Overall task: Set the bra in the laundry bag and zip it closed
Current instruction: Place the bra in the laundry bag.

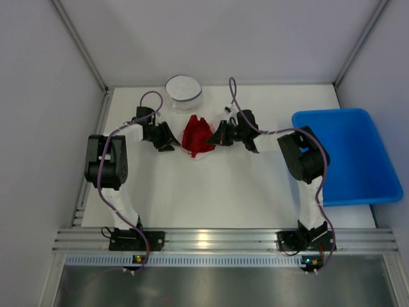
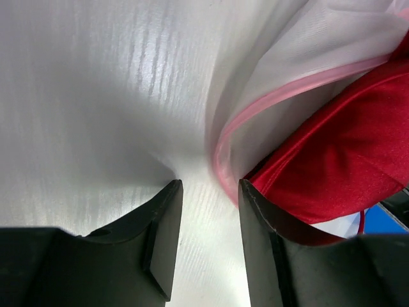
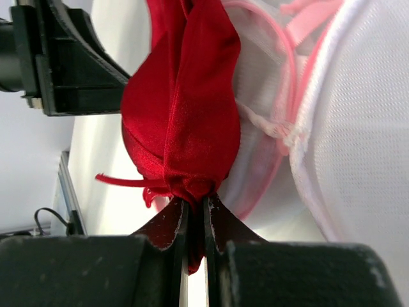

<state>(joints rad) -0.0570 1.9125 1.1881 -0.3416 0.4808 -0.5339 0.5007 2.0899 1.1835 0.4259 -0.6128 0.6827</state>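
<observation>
Plainly mid-insertion: the bra (image 1: pixel 197 133) is at the laundry bag's mouth, and the zip is not yet reached.

The right gripper (image 3: pixel 195 204) has its fingers clamped on a bunched end of the red bra, which sits toward the back of the table (image 1: pixel 223 192) between the two arms, against the white mesh laundry bag (image 3: pixel 364 141) with its pink rim. The left gripper (image 2: pixel 208 192) stands just beside that rim, fingers apart with only pale surface between them, and no hold on the mesh shows. Next, I judge, the left must take the rim and lift the mouth so the right can push the cups in without snagging. Room between the grippers is tight. A round white container (image 1: pixel 184 93) sits close behind and a blue bin (image 1: pixel 348 153) well to the right, so the freest room is toward the near edge.
</observation>
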